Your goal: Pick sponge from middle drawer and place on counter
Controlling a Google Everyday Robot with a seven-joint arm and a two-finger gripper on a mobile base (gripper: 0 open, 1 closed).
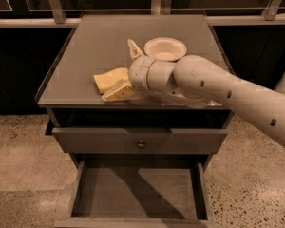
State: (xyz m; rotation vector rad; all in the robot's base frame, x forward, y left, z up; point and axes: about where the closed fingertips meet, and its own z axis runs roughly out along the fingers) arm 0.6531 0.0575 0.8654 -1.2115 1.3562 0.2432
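Note:
The yellow-tan sponge [108, 80] lies flat on the grey counter [99, 37], near its front edge and left of centre. My gripper [118, 70] hovers at the sponge's right side and is open, its cream fingers spread wide. One finger [134, 49] points up and to the left. The other finger [117, 92] lies low along the sponge's front edge. The middle drawer [137, 194] stands pulled out below, its dark floor bare.
A white bowl [165, 48] sits on the counter just behind my wrist. A closed drawer front with a small round knob [140, 145] is under the counter. My arm [237, 99] reaches in from the right. Speckled floor surrounds the cabinet.

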